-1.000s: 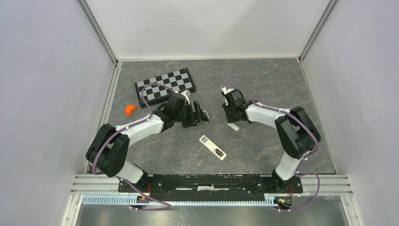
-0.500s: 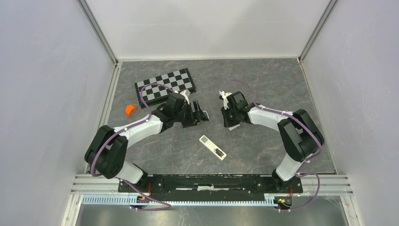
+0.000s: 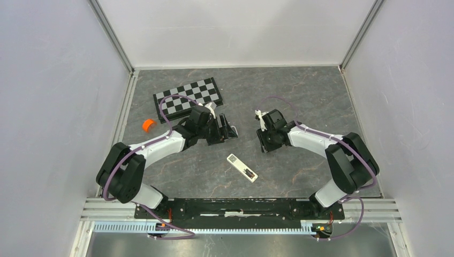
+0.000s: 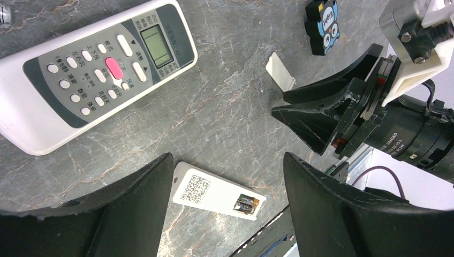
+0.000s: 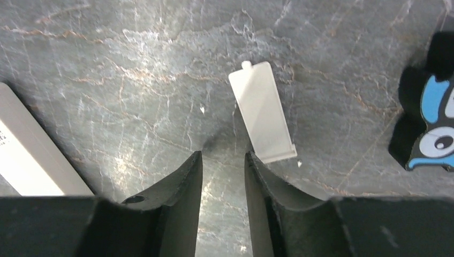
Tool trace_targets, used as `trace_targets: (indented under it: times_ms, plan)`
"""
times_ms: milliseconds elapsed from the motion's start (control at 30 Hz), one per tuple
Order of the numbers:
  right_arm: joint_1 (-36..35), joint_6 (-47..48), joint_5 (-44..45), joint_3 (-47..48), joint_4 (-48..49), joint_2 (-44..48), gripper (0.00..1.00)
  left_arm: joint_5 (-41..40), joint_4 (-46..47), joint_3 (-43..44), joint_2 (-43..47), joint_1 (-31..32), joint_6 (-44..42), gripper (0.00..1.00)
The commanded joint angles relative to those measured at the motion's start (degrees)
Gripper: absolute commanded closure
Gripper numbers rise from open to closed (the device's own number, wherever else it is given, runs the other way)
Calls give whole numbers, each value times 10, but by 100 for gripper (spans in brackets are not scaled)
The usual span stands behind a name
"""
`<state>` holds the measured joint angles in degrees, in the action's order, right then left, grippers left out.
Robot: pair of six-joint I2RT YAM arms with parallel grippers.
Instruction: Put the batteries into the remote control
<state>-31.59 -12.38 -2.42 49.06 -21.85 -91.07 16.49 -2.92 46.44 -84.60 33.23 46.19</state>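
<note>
1. my left gripper (image 4: 227, 160) stands wide open, with nothing in it.
2. my right gripper (image 5: 222, 158) is only narrowly parted, bare table (image 5: 134, 96) in the gap, nothing gripped.
3. the remote control (image 4: 206, 191) lies back-up between my arms, the batteries (image 4: 246, 204) sitting in its recess.
4. the white battery cover (image 5: 262, 110) lies just beside my right fingertip.

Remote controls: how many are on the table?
2. The wide grey-white remote with a screen shows clearly only in the left wrist view, at upper left. The slim white remote lies back up in the middle of the table. Others could be hidden.
</note>
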Motion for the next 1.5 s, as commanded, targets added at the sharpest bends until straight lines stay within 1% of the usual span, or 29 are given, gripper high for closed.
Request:
trace_targets:
  times_ms: [0, 67, 100, 167, 233, 300, 467, 667, 933, 1067, 1100, 1133, 1300, 1467]
  plan:
    - [0, -9, 21, 28, -46, 34, 57, -12, 8, -5, 14, -3, -25, 19]
    - [0, -4, 44, 40, -61, 35, 49, -11, 8, -5, 14, -4, -25, 19]
    - [0, -1, 57, 45, -68, 34, 43, -11, 8, -5, 14, -4, -25, 19]
    - [-1, 14, 76, 52, -77, 27, 36, -11, 9, -5, 15, -4, -26, 19]
    - [0, 29, 98, 61, -87, 16, 31, -11, 8, -5, 16, -4, -26, 19]
    - [0, 56, 94, 74, -97, -1, 30, -10, 8, -4, 16, -5, -27, 19]
    - [0, 99, 77, 112, -128, -44, 36, -8, 8, -3, 14, -5, -28, 19]
    - [1, 113, 66, 137, -153, -79, 44, -7, 9, -4, 13, -6, -27, 19]
    - [10, 113, 53, 125, -143, -100, 48, 2, 18, -1, 8, -7, -26, 19]
    - [16, 117, 37, 121, -140, -113, 53, 15, 28, -1, 2, -6, -20, 19]
    - [18, 118, 34, 121, -141, -115, 56, 19, 27, -1, 0, -6, -18, 19]
    - [19, 118, 32, 119, -140, -115, 58, 22, 45, -1, -3, -6, -14, 19]
    - [24, 119, 26, 105, -135, -113, 64, 37, 65, 2, -16, -4, -2, 19]
    - [27, 108, 32, 98, -127, -116, 61, 43, 70, 13, -30, 0, 2, 19]
